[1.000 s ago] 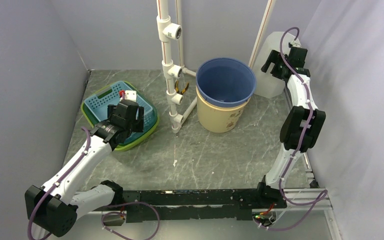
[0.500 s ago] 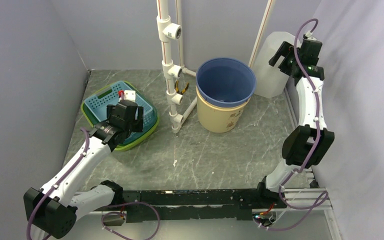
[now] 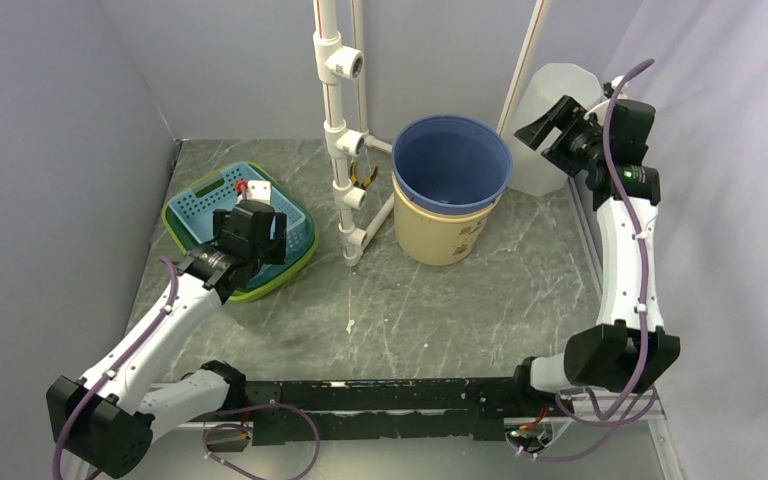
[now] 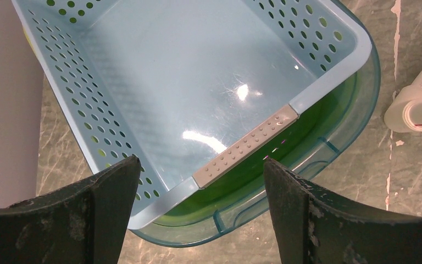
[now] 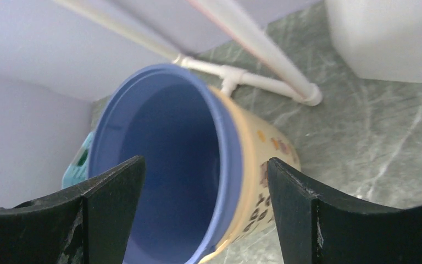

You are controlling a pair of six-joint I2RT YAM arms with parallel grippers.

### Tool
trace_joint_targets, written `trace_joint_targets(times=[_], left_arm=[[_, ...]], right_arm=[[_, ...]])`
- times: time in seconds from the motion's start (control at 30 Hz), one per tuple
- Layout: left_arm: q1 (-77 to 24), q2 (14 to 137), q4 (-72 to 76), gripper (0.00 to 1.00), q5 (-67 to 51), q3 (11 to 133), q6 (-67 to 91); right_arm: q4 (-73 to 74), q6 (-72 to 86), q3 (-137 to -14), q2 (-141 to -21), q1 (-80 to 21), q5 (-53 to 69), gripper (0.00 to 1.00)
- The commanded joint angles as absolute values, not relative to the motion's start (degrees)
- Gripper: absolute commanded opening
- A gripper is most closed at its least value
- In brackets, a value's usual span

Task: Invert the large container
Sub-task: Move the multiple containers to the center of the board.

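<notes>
The large container is a blue bucket [image 3: 451, 165] nested upright in a beige bucket [image 3: 440, 238], at the back middle of the table. In the right wrist view the blue bucket [image 5: 170, 165] opens toward the camera, with the beige wall [image 5: 264, 165] to its right. My right gripper [image 3: 542, 128] is open and empty, raised high just right of the bucket rim, not touching it; it also shows in its wrist view [image 5: 206, 209]. My left gripper [image 3: 257, 222] is open and empty, hovering over the blue basket [image 4: 187, 82]; it also shows in its wrist view [image 4: 200, 214].
A light-blue perforated basket sits in a green tub [image 3: 298, 255] at the left. A white pipe stand [image 3: 345, 150] rises just left of the buckets. A white translucent jug [image 3: 550, 140] stands at the back right behind my right gripper. Grey walls close in at the left, back and right.
My right arm has risen and swung, bringing its gripper from beside the white jug toward the bucket rim. The left arm has barely moved.
</notes>
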State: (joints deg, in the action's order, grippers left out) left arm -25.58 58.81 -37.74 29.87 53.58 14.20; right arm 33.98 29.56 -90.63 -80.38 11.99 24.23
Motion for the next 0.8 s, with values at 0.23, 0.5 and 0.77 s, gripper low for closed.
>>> trace_joint_targets(times=[0.23, 0.5, 0.77], left_arm=[[-25.4, 59.9, -36.7, 0.87, 29.4, 54.9, 13.6], [-25.4, 60.0, -36.7, 0.87, 29.8, 54.8, 13.5], [-25.4, 60.0, -36.7, 0.87, 29.8, 54.9, 13.5]], right_arm=[[54.3, 21.8, -100.2, -84.2, -3.0, 3.0, 0.79], [60.5, 19.4, -104.1, -88.1, -7.1, -4.4, 0.73], [58.7, 19.9, -104.3, -87.9, -8.7, -2.9, 0.53]])
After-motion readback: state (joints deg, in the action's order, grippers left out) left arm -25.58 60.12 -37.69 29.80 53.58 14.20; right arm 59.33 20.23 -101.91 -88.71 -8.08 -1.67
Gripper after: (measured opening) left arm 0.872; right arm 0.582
